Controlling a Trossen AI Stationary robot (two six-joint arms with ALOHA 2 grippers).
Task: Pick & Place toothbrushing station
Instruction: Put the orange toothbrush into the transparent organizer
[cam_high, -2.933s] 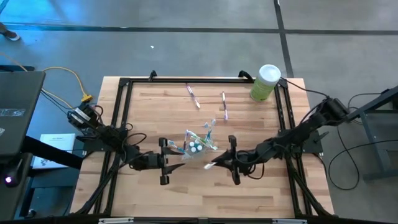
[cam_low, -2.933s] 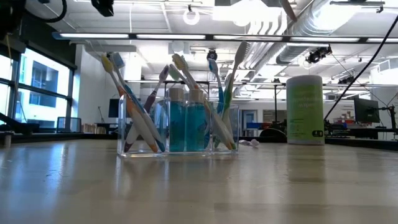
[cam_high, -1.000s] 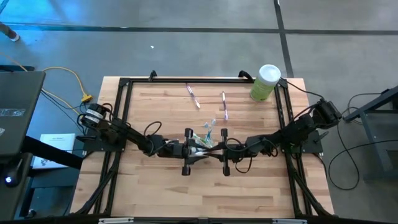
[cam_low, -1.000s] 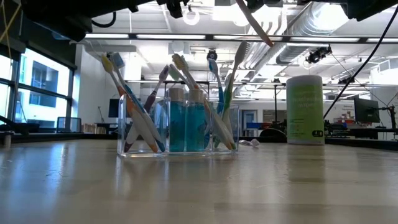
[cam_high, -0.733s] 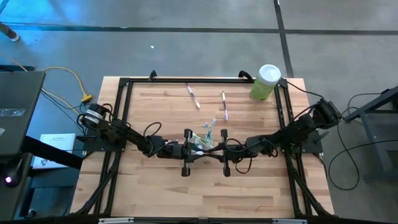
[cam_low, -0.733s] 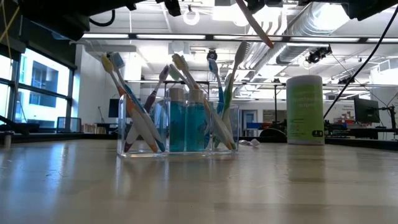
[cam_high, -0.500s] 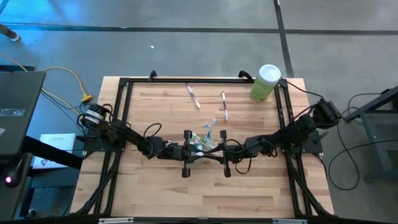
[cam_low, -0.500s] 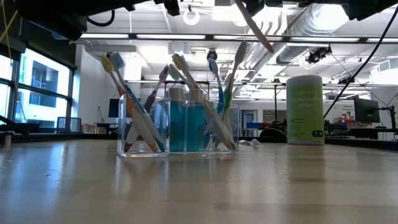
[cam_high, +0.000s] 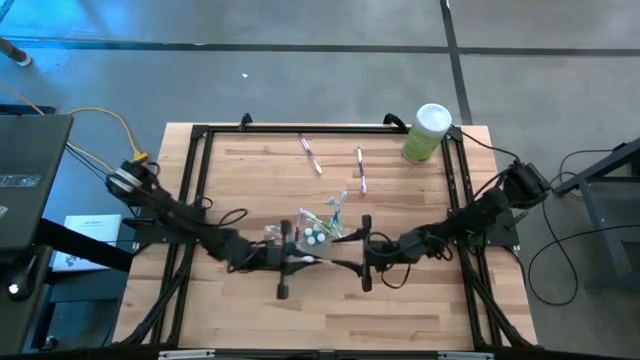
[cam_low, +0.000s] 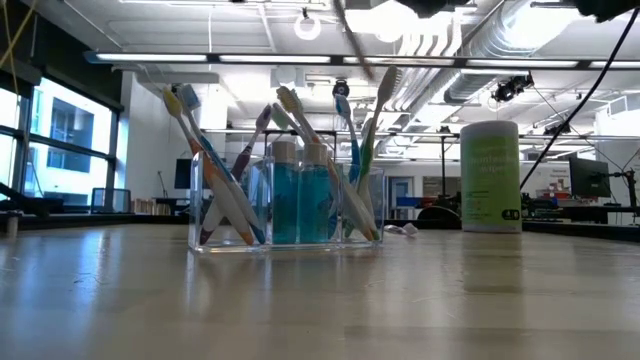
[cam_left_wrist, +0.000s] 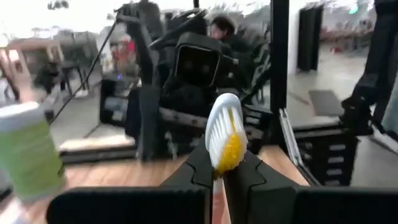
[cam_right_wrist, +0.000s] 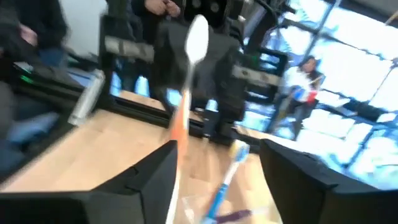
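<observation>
A clear holder (cam_high: 318, 228) stands mid-table on its base, with several toothbrushes and teal tubes (cam_low: 300, 200) upright in it. Just near of it my two grippers face each other. My left gripper (cam_high: 300, 260) is shut on a toothbrush (cam_left_wrist: 222, 134) with a white head, yellow bristles and an orange handle. My right gripper (cam_high: 346, 262) is open. In the right wrist view that toothbrush (cam_right_wrist: 186, 93) stands past its spread fingers. The low view shows the brush's lower end (cam_low: 358, 48) high above the holder. My left gripper pinches the toothbrush's handle (cam_left_wrist: 217, 186) between its two fingers, a little below the head. The fingers come level from the table's left and lie across the handle. The brush stands steeply slanted, head up, lifted clear of the table and the holder.
Two loose toothbrushes (cam_high: 311, 153) (cam_high: 361, 170) lie toward the far edge. A light-green canister with a white lid (cam_high: 428, 132) stands at the far right corner. A black frame (cam_high: 200, 200) runs around the wooden table top. People show in the room beyond the table.
My left gripper has drawn back toward the table's left and near edges, and the toothbrush has gone with it, still slanted and high above the holder. My right gripper has gone a little toward the near edge, and the gap between the two grippers has widened.
</observation>
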